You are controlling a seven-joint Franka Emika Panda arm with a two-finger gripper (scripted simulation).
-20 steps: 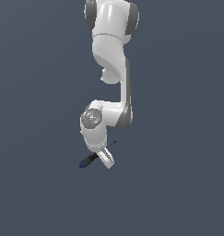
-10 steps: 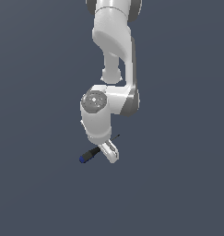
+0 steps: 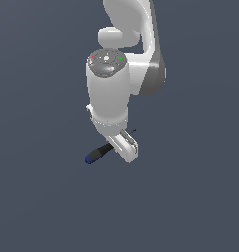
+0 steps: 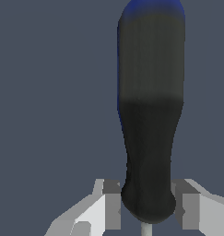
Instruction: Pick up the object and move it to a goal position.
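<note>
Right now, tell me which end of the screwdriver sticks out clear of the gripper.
The blue butt end of the screwdriver. It juts toward the exterior view's left, while the thin shaft end sits at the gripper.

Exterior view: set off the arm [image 3: 122, 83], looking slightly down, mid-range. Wrist view: very close, looking along the fingers [image 4: 109, 207]. Shared by both: screwdriver [image 3: 97, 154] and gripper [image 3: 125, 146].

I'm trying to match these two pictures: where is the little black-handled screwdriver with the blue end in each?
Exterior view: black-handled screwdriver juts toward that view's left from the white fingers.
Wrist view: its handle fills the middle, between both fingers.
Shared landmark: blue butt end.
</note>
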